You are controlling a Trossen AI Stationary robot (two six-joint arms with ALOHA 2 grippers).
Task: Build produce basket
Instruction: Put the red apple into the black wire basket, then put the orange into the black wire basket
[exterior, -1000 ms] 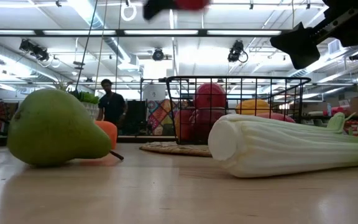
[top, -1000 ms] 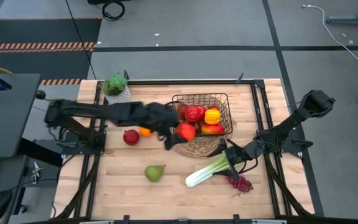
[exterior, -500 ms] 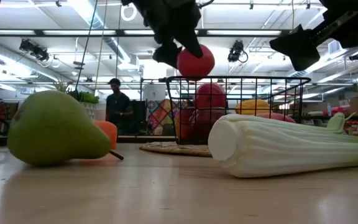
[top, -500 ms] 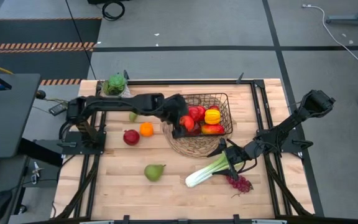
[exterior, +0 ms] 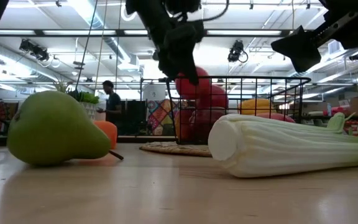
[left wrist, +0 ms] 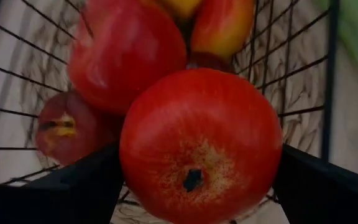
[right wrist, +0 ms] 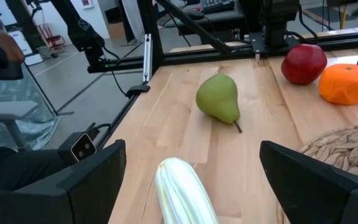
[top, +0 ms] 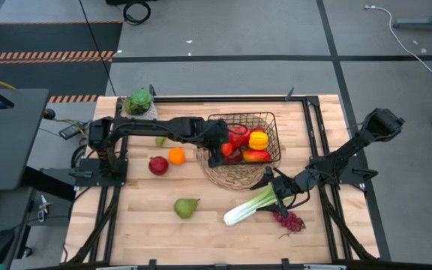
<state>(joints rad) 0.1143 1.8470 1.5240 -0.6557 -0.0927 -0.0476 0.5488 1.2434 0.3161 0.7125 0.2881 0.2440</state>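
Over the near left corner of the basket (top: 247,137) my left hand (top: 224,149) reached in from the bench's (top: 148,225) left side, clenched on a red apple (left wrist: 201,144) that sat between its two dark fingers (left wrist: 61,190) just above the produce already inside. Inside the black wire walls lay more red fruit (top: 238,136), a yellow pepper (top: 256,139) and a red-and-yellow one (top: 256,156), and the basket itself stood on a round woven mat (top: 229,176). On the bare wood left of the basket lay another red apple (top: 158,165) with an orange (top: 176,156) just beside it, and a green pear (top: 187,208) rested nearer the front edge, well apart from both. My right hand (top: 275,189) hung with its fingers spread, empty, just above the leafy end of the celery (top: 250,205), which lay slanted across the front right of the bench with its pale cut end toward the pear. A bunch of purple grapes (top: 289,221) lay just beside the celery's leafy end. A potted green plant (top: 139,103) stood at the far left corner. From bench height, a person (exterior: 110,106) showed in the room behind.
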